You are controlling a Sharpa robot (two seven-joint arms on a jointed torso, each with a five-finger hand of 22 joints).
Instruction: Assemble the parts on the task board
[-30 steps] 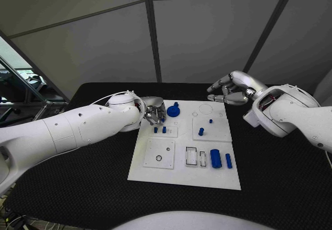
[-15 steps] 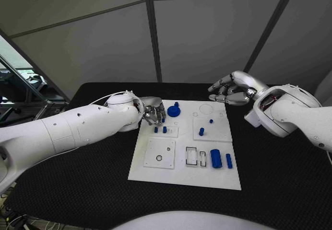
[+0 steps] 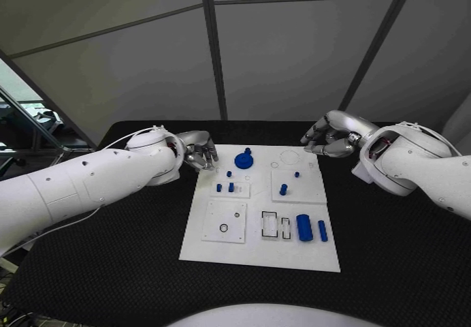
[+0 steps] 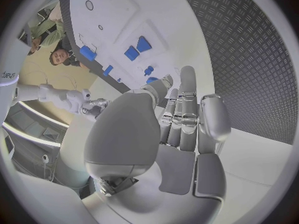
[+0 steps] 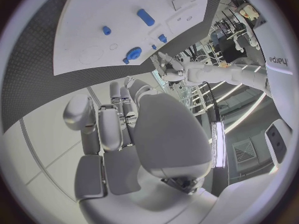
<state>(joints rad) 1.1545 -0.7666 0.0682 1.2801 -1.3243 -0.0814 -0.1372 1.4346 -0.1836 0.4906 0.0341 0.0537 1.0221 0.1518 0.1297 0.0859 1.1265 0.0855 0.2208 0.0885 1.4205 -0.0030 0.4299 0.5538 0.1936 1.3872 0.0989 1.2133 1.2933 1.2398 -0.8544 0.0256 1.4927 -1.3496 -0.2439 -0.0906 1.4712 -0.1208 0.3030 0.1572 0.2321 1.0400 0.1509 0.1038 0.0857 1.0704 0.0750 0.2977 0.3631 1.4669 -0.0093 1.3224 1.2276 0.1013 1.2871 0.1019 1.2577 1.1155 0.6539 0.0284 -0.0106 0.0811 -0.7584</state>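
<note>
Nearest on the task board (image 3: pixel 257 255), two blue cylinders (image 3: pixel 304 227) lie lengthwise, near to far. Farther off, the round blue part (image 3: pixel 244 161) stands just right of the left hand (image 3: pixel 199 151), fingers curled, empty. Right hand (image 3: pixel 330 137), likewise curled, hovers beyond; fingertips visible.

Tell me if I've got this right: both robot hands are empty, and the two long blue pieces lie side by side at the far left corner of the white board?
Not quite. The two long blue pieces do lie side by side, but at the near right part of the white board, as the head view shows. The left robot hand and the right robot hand do look empty.
</note>
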